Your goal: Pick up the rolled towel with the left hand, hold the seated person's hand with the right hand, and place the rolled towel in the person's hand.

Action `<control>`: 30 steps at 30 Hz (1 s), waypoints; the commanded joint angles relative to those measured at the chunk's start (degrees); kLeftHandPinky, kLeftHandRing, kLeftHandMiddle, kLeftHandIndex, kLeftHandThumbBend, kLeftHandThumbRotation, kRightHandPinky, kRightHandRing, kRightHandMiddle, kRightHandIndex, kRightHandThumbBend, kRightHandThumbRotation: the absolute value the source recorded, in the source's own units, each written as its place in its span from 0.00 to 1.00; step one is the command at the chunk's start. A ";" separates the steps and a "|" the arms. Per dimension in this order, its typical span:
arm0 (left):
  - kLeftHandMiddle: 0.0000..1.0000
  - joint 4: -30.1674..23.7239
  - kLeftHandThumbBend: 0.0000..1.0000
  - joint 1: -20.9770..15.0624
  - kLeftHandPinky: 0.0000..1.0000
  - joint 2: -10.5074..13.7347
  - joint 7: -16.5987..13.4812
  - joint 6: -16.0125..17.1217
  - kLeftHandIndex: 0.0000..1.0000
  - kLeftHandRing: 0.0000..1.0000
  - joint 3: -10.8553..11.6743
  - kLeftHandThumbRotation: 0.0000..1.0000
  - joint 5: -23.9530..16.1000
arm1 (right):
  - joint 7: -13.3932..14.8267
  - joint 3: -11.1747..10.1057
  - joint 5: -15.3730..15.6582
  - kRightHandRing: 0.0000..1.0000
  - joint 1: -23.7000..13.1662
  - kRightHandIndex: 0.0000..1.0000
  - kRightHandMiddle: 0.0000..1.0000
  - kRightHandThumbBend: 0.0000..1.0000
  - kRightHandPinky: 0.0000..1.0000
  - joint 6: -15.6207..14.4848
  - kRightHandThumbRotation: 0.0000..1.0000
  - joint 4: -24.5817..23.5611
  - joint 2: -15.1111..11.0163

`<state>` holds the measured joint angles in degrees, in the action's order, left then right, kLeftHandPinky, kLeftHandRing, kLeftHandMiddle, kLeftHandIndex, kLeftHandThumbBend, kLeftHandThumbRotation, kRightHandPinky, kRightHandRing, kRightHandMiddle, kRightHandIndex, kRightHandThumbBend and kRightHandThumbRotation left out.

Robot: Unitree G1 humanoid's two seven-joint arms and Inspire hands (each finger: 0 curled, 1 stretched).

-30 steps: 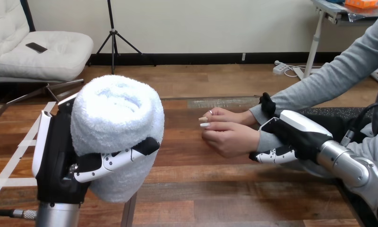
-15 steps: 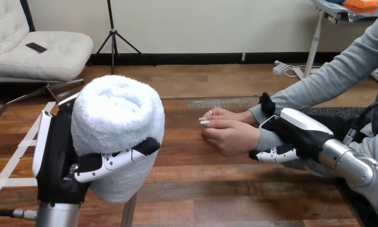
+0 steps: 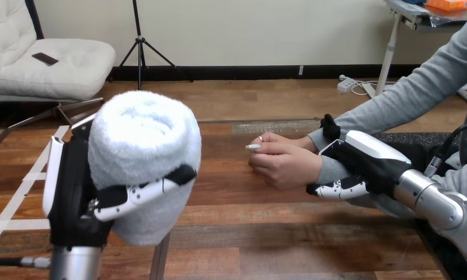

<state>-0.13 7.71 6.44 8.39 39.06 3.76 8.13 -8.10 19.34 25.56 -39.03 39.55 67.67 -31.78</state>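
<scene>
A white rolled towel [image 3: 143,157] stands upright in my left hand [image 3: 79,192] at the lower left, lifted off the table, with my fingers and thumb curled round it. At the right, my right hand [image 3: 362,166] is shut round the person's wrist, thumb over the grey sleeve and fingers [image 3: 336,189] curled underneath. The person's two hands [image 3: 283,160] lie together on the wooden table [image 3: 266,227], fingers loosely curled and pointing left. A gap of bare table separates the towel from the person's hands.
White tape strips [image 3: 21,192] mark the table's left part. The person's grey-sleeved arm [image 3: 412,96] reaches in from the upper right. A black mat [image 3: 421,146] lies under the person's forearms at the table's right edge.
The towel in my left hand has tipped slightly. My right hand has crept up a touch with the person's wrist. The person's hands curled in slightly.
</scene>
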 commanded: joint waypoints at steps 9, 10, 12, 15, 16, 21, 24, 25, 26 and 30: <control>0.33 9.75 0.62 -11.37 0.21 -2.17 -3.03 3.17 0.38 0.26 1.92 0.00 -1.43 | -1.32 -1.13 -0.79 0.27 -2.30 0.35 0.33 0.44 0.23 1.93 0.35 -3.33 -0.18; 0.33 10.97 0.62 -12.21 0.21 -2.32 -3.18 3.52 0.38 0.26 2.01 0.00 -1.41 | -1.53 -1.10 -0.80 0.27 -2.33 0.35 0.33 0.44 0.23 2.13 0.35 -3.35 -0.19; 0.34 12.48 0.62 -13.19 0.22 -2.50 -3.36 4.06 0.39 0.27 2.14 0.00 -1.44 | -1.78 -1.08 -0.80 0.27 -2.40 0.35 0.33 0.45 0.23 2.31 0.34 -3.33 -0.18; 0.34 15.27 0.62 -15.01 0.22 -2.82 -3.65 4.72 0.39 0.27 2.47 0.00 -1.47 | -2.24 -1.10 -0.92 0.27 -2.50 0.35 0.33 0.45 0.23 2.86 0.33 -3.20 -0.12; 0.34 16.55 0.63 -15.88 0.22 -2.93 -3.65 4.91 0.39 0.27 2.60 0.00 -1.29 | -2.25 -1.05 -0.86 0.27 -2.53 0.35 0.33 0.45 0.23 3.25 0.32 -3.22 -0.13; 0.35 21.12 0.62 -18.99 0.23 -2.94 -4.02 6.05 0.39 0.29 3.01 0.00 -1.59 | -2.51 -0.73 -0.37 0.26 -2.73 0.34 0.32 0.45 0.22 3.72 0.30 -3.46 -0.26; 0.36 23.92 0.62 -21.00 0.24 -2.87 -4.40 6.61 0.39 0.29 3.24 0.00 -1.87 | -2.99 -0.62 -0.22 0.26 -2.89 0.33 0.32 0.45 0.22 3.89 0.31 -3.60 -0.30; 0.36 25.12 0.62 -21.93 0.24 -2.84 -4.58 6.70 0.39 0.29 3.32 0.00 -1.97 | -3.06 -0.55 -0.06 0.26 -2.96 0.33 0.31 0.45 0.22 3.81 0.31 -3.72 -0.33; 0.36 25.94 0.62 -22.54 0.24 -2.81 -4.69 6.83 0.39 0.29 3.36 0.00 -2.02 | -3.09 -0.50 0.05 0.26 -3.00 0.33 0.31 0.45 0.22 3.74 0.31 -3.81 -0.34; 0.36 29.02 0.61 -24.85 0.25 -2.60 -5.29 7.22 0.39 0.30 3.43 0.00 -2.52 | -3.18 -0.50 0.18 0.26 -3.09 0.33 0.31 0.46 0.22 3.88 0.33 -3.98 -0.33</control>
<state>24.48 -7.59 3.93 4.01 43.19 5.84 6.15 -11.24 19.51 25.95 -38.95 41.48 67.43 -31.79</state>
